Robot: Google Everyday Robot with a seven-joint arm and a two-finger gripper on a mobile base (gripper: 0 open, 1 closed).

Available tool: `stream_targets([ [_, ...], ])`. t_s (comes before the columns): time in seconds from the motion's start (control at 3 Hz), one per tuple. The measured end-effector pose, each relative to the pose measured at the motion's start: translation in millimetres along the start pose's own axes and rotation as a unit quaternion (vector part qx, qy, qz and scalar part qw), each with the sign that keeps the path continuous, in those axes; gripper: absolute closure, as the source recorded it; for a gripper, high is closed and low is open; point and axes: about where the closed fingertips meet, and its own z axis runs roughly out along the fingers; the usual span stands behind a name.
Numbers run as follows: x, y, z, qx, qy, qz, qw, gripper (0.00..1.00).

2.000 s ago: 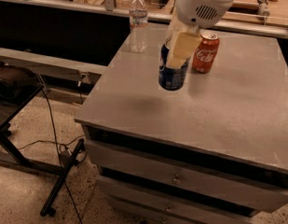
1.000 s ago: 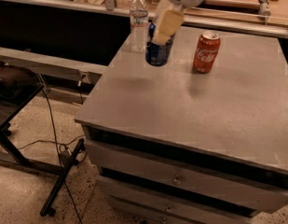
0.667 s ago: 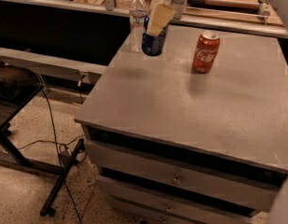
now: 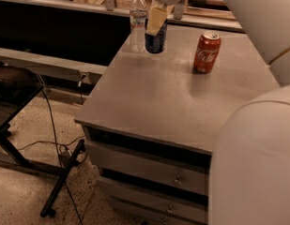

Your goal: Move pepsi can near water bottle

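The dark blue pepsi can [image 4: 155,40] is at the far left part of the grey cabinet top [image 4: 177,93], right beside the clear water bottle [image 4: 137,20] with its white cap. My gripper [image 4: 156,21] reaches down from above and is shut on the pepsi can, with a tan finger [image 4: 156,18] across the can's front. I cannot tell whether the can rests on the top or hangs just above it.
A red Coca-Cola can [image 4: 206,52] stands toward the back of the top, just right of centre. My white arm [image 4: 257,125] fills the right side of the view. Drawers [image 4: 149,172] face front. A black stand and cables [image 4: 50,163] are on the floor at left.
My gripper has carried the pepsi can from beside the Coca-Cola can leftward and farther back, up to the water bottle. The arm now covers the right side of the view.
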Motion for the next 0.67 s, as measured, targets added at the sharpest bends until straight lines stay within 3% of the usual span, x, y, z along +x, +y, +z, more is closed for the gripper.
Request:
stream_targets([
  [0.33, 12.8, -4.3, 21.3, -0.009, 0.02, 0.015, 0.9997, 1.0],
  [0.67, 19.7, -6.7, 33.8, -0.012, 0.027, 0.032, 0.9991, 0.88],
])
